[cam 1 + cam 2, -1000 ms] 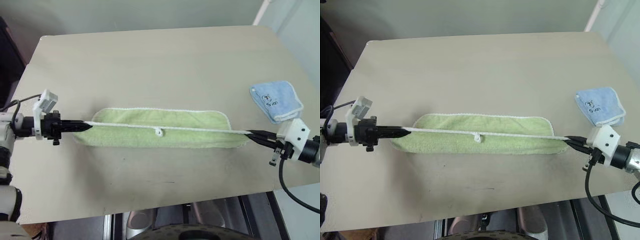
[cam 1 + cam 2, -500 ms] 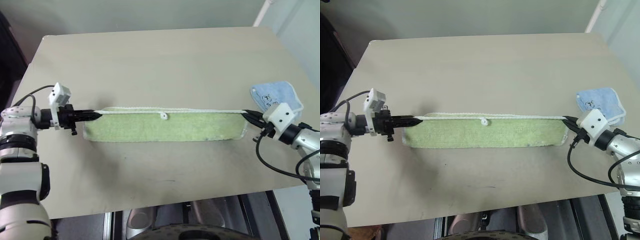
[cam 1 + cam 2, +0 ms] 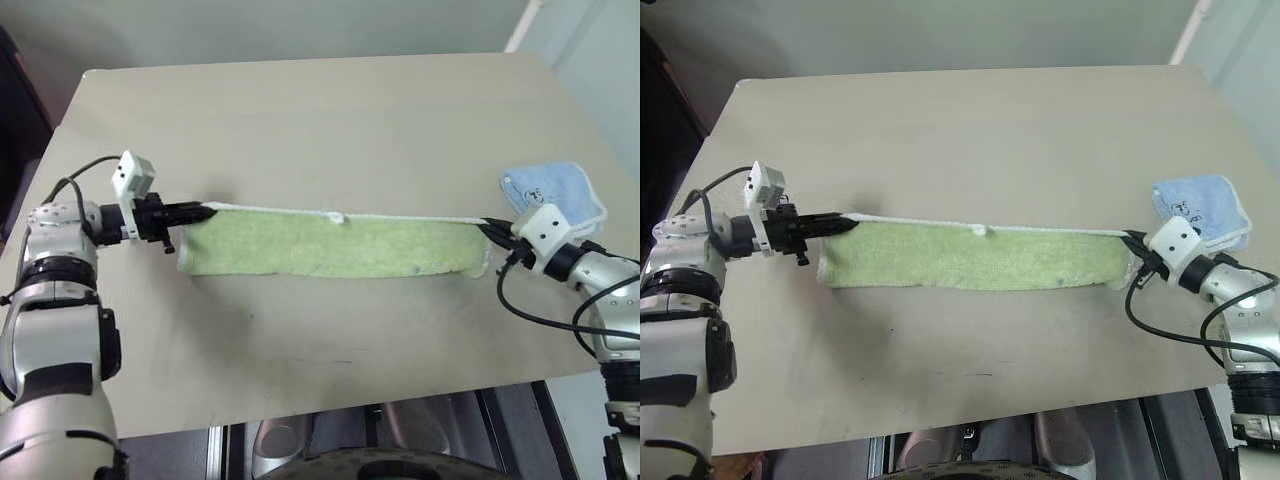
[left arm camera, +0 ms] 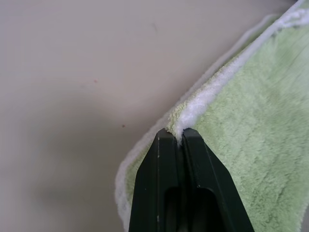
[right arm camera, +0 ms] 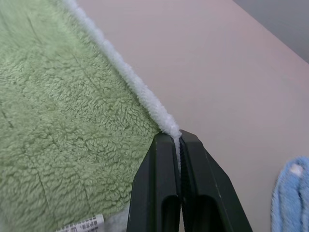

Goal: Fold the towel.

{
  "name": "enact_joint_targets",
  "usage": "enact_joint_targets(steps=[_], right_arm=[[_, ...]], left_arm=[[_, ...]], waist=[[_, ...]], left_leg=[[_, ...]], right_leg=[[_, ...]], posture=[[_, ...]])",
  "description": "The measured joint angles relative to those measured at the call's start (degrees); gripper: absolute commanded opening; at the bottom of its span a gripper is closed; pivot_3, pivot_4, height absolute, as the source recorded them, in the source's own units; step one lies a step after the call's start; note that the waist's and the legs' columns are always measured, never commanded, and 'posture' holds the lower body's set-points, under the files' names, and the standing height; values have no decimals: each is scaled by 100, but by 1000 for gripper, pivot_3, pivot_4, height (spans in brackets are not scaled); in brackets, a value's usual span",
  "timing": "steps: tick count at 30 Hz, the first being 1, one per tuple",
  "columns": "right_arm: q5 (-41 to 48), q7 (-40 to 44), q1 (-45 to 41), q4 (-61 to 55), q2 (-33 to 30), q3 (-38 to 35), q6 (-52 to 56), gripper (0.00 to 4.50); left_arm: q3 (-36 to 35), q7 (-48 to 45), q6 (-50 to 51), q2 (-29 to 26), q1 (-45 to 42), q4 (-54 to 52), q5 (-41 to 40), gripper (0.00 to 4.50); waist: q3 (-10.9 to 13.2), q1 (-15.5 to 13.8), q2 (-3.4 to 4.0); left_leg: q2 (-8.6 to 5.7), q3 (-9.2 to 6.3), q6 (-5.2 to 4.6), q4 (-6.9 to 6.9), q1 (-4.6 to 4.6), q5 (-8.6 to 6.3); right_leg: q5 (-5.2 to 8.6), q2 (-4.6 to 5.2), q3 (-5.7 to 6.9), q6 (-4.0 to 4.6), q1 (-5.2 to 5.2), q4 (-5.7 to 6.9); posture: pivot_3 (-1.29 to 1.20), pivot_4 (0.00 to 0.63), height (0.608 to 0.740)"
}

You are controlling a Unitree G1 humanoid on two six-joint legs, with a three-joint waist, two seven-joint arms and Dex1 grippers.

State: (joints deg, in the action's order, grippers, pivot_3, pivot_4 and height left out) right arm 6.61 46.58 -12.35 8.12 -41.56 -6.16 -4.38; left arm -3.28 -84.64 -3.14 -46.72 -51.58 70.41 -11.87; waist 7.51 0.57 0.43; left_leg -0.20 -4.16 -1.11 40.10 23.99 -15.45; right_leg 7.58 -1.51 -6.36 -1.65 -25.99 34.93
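While stretched flat, towel [image 3: 330, 245], table [image 3: 300, 120], blue cloth [image 3: 555, 200]

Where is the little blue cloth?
The blue cloth lies on the table at its right edge, just beyond the right gripper that pinches the green towel by its corner.

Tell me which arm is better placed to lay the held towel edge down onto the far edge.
Neither alone. The left gripper and right gripper are each shut on one corner of the towel, its white edge stretched between them. Both are level with each other, so they should probably lower together.
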Motion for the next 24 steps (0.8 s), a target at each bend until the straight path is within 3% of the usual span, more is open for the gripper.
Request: enact_joint_targets(steps=[11, 15, 24], right_arm=[[-32, 145, -437, 581, 105, 310, -243, 0], [11, 294, -455, 556, 110, 349, -121, 1037], [244, 479, -433, 302, 129, 341, 17, 4172]], left_arm=[[-160, 351, -72, 119, -56, 180, 249, 42], [-190, 224, 20, 156, -112, 181, 255, 1073], [-223, 123, 148, 191, -112, 184, 382, 4225]], waist=[[0, -7, 0], [0, -6, 0], [0, -4, 0]], left_leg=[[0, 0, -5, -2, 1, 3], [0, 1, -5, -2, 1, 3], [0, 1, -5, -2, 2, 3]], right_leg=[[-7, 0, 1, -2, -1, 0], [-4, 0, 1, 2, -1, -1], [-3, 0, 1, 5, -2, -1]], posture=[[0, 150, 740], [0, 150, 740], [0, 150, 740]])
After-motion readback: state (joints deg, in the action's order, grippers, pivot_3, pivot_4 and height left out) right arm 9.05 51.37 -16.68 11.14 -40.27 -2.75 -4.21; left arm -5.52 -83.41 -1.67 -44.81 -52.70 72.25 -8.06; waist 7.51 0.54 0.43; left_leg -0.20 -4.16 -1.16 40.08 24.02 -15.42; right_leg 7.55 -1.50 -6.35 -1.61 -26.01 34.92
